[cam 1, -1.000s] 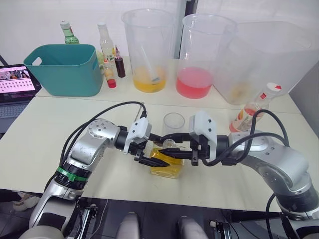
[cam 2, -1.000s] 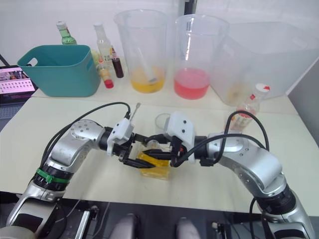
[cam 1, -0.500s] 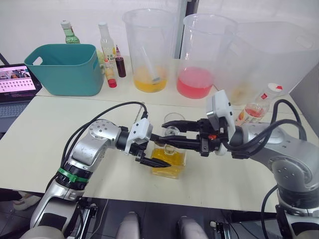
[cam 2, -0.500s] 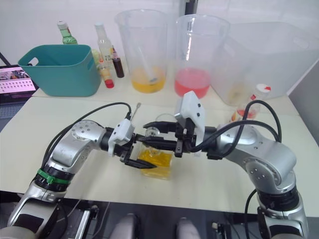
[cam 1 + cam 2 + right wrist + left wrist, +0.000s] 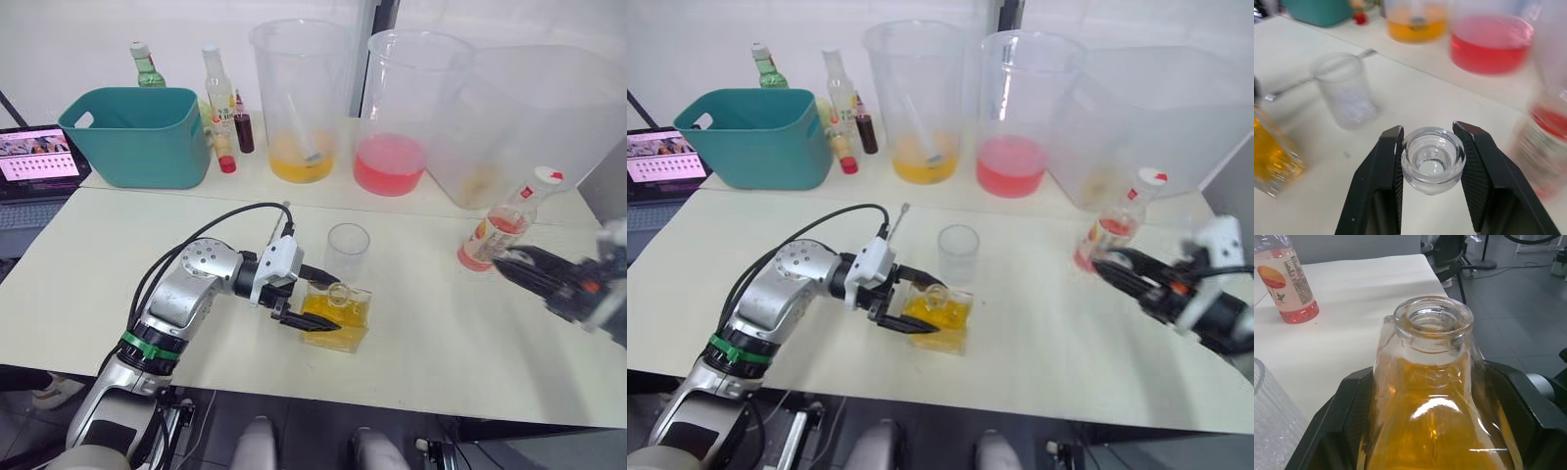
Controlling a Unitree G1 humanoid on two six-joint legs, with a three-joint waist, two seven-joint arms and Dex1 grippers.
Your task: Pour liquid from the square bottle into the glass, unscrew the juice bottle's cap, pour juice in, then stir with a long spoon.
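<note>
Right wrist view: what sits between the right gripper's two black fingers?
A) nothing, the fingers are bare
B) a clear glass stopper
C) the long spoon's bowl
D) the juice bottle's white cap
B: a round clear glass stopper sits clamped in the right gripper, while the square bottle held by the left gripper shows an open neck.

Upper left: teal plastic tub [image 5: 137, 137]; laptop [image 5: 34, 157] at far left edge, screen lit. Behind tub: green-tinted bottle [image 5: 145, 66], tall clear bottle [image 5: 217, 93], small dark-red bottle [image 5: 243, 127]. Top centre: clear jug with yellow liquid [image 5: 300, 103] and white stirrer [image 5: 302, 129]; beside it, jug with pink-red liquid [image 5: 404, 113]. Upper right: large clear bin [image 5: 529, 122].
</note>
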